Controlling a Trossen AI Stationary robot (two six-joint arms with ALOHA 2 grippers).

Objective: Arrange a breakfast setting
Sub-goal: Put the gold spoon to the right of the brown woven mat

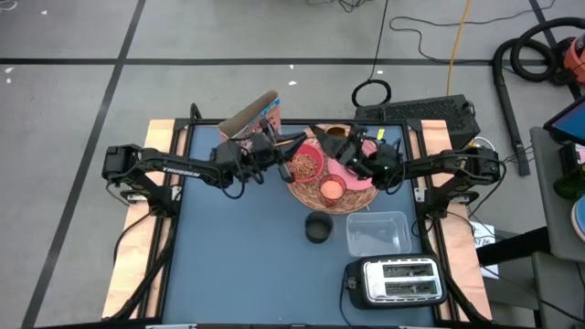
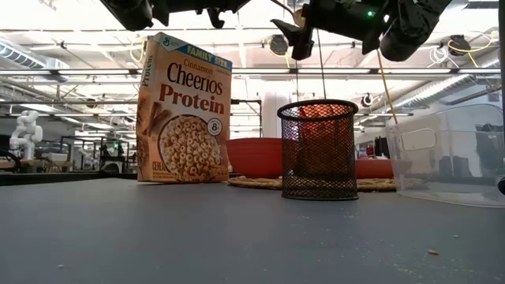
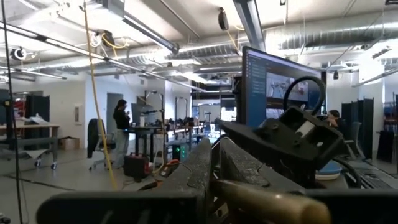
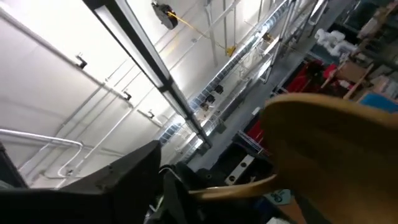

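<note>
High view: left gripper shut on a spoon over pink bowl; right gripper partly open, hold unclear. Next: pass spoon to right gripper.

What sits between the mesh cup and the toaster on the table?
In the high view, the clear plastic tub lies between the black mesh cup and the silver toaster, beside the cup.

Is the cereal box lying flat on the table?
No, in the low view the cereal box stands upright on the table, beside the mat.
</note>
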